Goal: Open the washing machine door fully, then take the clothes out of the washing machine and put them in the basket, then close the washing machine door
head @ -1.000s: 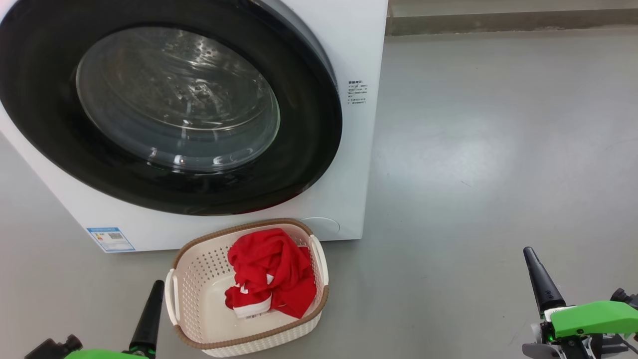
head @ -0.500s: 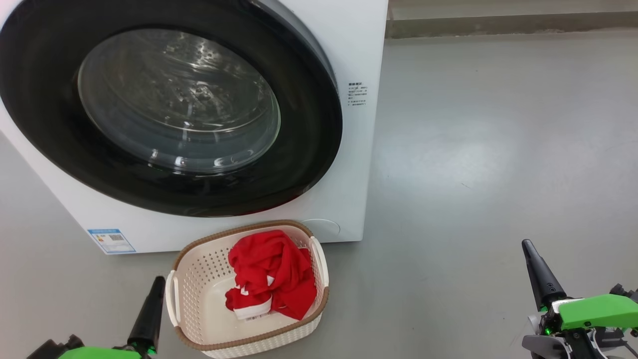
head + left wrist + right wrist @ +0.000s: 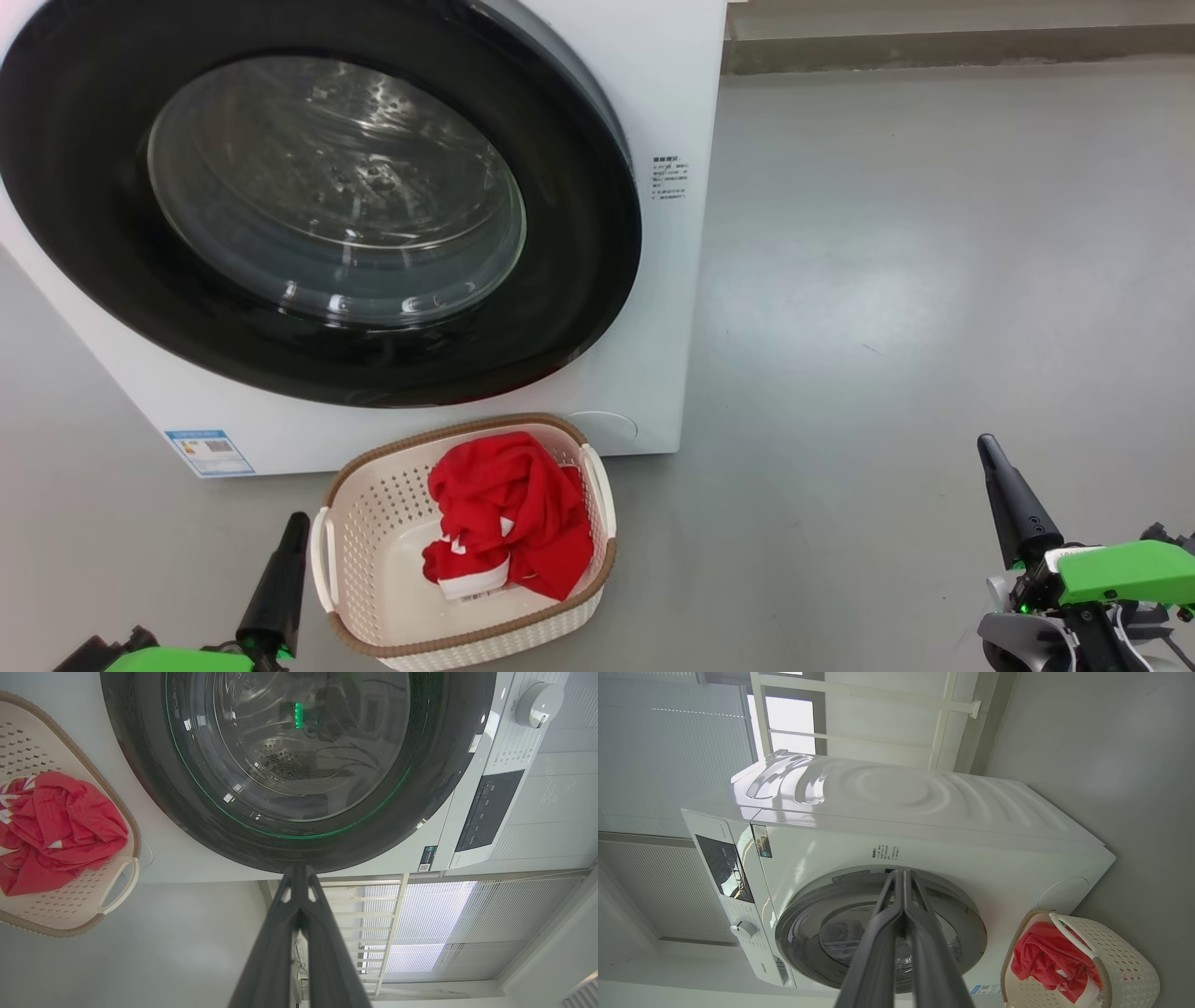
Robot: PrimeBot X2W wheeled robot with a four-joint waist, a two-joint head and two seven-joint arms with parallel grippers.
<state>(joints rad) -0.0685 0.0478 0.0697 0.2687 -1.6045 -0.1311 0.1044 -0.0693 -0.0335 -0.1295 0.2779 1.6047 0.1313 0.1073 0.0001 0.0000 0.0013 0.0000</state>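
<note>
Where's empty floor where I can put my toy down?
The big grey floor right of the washing machine is bare, down to the right claw. The basket has room left of the red clothes. It's tight between basket and machine.

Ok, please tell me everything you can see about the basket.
The basket is cream-white perforated plastic, a rounded rectangle with a brown woven-look rim and two white side handles. It stands upright on the grey floor, close in front of the washing machine. The red clothes lie crumpled inside, toward its right side.
</note>
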